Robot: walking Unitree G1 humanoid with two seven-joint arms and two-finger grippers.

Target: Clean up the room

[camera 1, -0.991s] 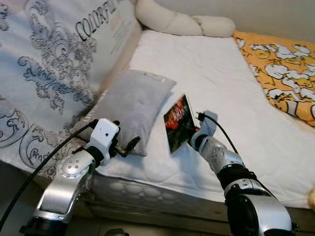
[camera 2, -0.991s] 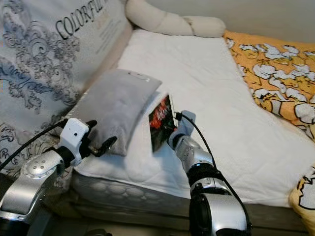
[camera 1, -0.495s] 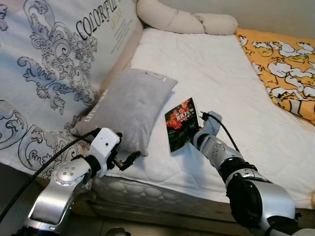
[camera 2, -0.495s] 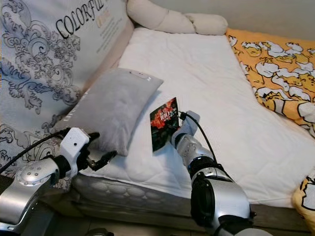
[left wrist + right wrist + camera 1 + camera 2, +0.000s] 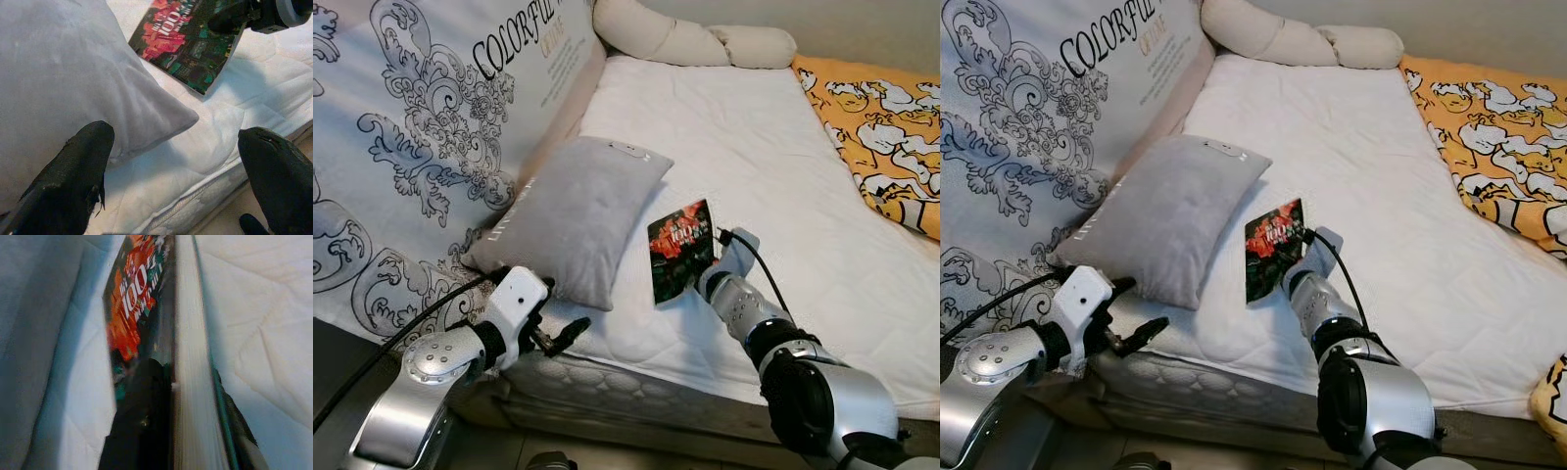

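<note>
Nearest the camera, at about seven o'clock in the head view, the left gripper (image 5: 570, 331) is hovering with its two black fingers (image 5: 73, 171) spread wide and empty, just off the front edge of the white quilted mattress (image 5: 754, 147). Compared with a second ago, this arm has dropped lower and drawn back from the soft grey rectangular pillow (image 5: 573, 215), whose near corner now sits just beyond the fingertips, apart from them.

At about five o'clock, the right gripper (image 5: 703, 266) is clamping a thick paperback book with a dark cover splashed in red and white lettering (image 5: 680, 247). The right wrist view shows one finger on the cover and the other behind the back cover, so the hold looks firm. A second ago the book was tilted higher; now it is lying nearer the sheet, cover facing up, its lower edge close to or touching the mattress, just beside the pillow's right side. This suggests the book is being repositioned rather than carried off, so tidying seems at an early stage.

Farther off, at twelve o'clock, a cream bolster cushion (image 5: 685, 41) is lying along the head of the bed. At two o'clock an orange patterned blanket (image 5: 886, 117) is covering the far side.
</note>
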